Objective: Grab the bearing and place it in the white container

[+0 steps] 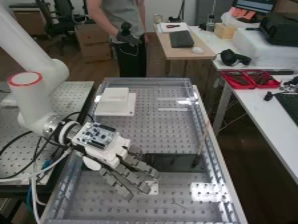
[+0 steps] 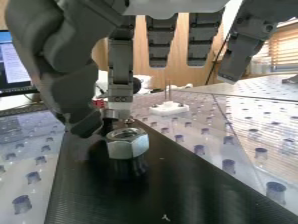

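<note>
Silvery metal hexagonal piece (image 2: 128, 144), presumably our bearing, stands on the glossy black plate (image 2: 174, 185) just below the open robot hand (image 2: 66, 90). We should centre it between thumb and fingers, then pinch opposite flats evenly, without tipping it.

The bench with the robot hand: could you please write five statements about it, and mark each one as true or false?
1. The metal bearing stands on the black plate. True.
2. The hand has its fingers curled tightly round the bearing. False: the fingers are nearly straight and hold nothing.
3. In the high view, the white block lies farther away than the hand. True.
4. The red trays lie on the black plate. False: the red trays are on the white side table.
5. The arm comes in from the left of the high view. True.
</note>
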You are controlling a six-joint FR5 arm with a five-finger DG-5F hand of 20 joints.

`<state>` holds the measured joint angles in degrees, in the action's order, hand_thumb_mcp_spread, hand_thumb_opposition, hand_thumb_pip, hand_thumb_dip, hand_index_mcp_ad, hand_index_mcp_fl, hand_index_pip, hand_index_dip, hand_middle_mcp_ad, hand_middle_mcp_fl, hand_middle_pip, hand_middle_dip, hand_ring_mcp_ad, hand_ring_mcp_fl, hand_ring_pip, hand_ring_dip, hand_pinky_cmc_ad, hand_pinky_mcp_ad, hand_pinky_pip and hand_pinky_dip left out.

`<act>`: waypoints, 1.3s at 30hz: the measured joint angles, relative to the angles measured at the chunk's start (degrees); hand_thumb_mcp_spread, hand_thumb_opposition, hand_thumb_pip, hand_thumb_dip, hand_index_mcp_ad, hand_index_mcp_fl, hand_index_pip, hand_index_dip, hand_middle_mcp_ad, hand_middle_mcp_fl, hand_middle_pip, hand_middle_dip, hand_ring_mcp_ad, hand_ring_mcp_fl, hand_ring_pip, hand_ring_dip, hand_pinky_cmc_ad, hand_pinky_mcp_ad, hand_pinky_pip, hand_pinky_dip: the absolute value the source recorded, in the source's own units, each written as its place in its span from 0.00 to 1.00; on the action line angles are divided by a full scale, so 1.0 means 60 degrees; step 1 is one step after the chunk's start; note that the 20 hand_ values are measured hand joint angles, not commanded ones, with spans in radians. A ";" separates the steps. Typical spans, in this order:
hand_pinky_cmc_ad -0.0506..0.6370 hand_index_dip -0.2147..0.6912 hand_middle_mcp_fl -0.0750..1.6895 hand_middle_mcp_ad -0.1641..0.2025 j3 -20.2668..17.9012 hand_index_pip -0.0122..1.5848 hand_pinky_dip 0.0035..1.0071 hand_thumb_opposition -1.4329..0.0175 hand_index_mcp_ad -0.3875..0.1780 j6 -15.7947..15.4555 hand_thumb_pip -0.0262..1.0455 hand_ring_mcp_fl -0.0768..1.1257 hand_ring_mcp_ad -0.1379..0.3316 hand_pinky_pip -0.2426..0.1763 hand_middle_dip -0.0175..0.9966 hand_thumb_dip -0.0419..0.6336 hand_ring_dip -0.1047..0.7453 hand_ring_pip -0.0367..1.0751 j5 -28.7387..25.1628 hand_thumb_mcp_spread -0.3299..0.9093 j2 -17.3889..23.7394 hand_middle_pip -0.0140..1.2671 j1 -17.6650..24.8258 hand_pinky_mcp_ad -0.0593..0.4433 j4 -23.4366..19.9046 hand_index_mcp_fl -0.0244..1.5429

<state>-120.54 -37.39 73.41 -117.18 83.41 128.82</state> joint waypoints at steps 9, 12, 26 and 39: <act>0.64 0.37 0.04 0.54 -0.0011 0.95 0.51 0.45 0.40 0.0035 0.70 0.06 0.64 0.29 0.25 0.41 0.20 0.21 -0.0019 0.54 0.0026 0.11 0.0006 0.70 -0.0065 0.07; 0.64 0.37 0.04 0.54 -0.0008 0.95 0.51 0.45 0.40 0.0093 0.70 0.06 0.64 0.29 0.25 0.41 0.20 0.21 -0.0045 0.54 0.0025 0.11 0.0018 0.70 -0.0076 0.06; 0.64 0.37 0.04 0.54 -0.0024 0.95 0.51 0.45 0.40 0.0177 0.70 0.06 0.64 0.29 0.25 0.41 0.20 0.21 -0.0076 0.54 0.0025 0.11 0.0043 0.70 -0.0034 0.05; 0.63 0.37 0.04 0.54 -0.0003 0.95 0.51 0.45 0.40 0.0150 0.70 0.06 0.64 0.29 0.25 0.41 0.20 0.21 -0.0051 0.54 -0.0035 0.11 0.0014 0.70 -0.0029 0.04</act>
<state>-120.55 -36.49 73.11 -117.39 83.49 128.65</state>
